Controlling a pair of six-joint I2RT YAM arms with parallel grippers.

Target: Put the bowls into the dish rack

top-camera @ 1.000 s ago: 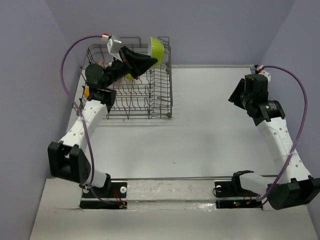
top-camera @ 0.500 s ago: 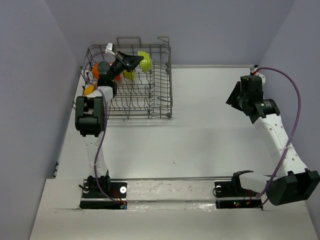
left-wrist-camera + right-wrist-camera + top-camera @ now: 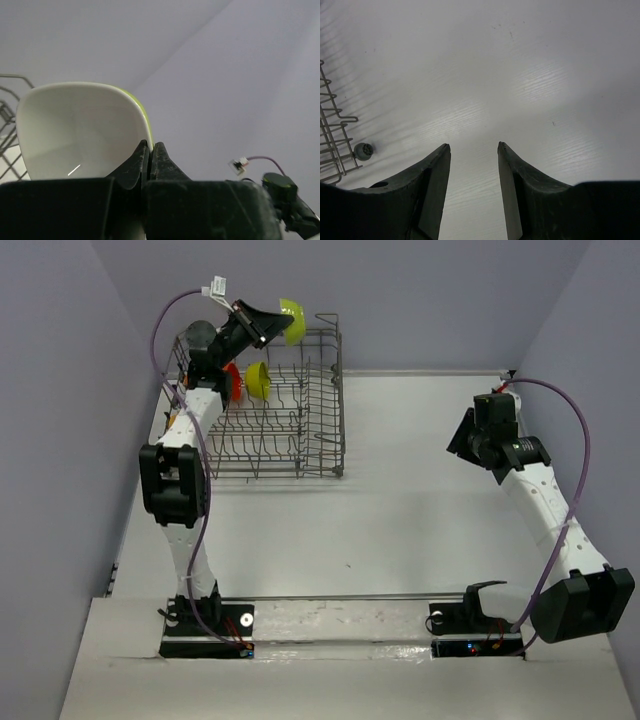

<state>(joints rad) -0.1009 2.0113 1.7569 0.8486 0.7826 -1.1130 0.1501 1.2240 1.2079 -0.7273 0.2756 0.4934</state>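
Standing at the far left corner of the table (image 3: 420, 510), the dish rack (image 3: 300, 445) already holds a red bowl (image 3: 232, 380) and what looks like a yellowish bowl (image 3: 258, 378) among its tines, though the arm hides part of that corner. The left arm has moved toward the back and a little lower over the last second: its lime bowl (image 3: 291, 310) now hangs above the back rim. The left gripper (image 3: 150, 150) is pinched tight on that bowl's rim, so this bowl is not loaded yet. The right gripper (image 3: 473, 145) waits spread and empty over the table, well apart from the rack.
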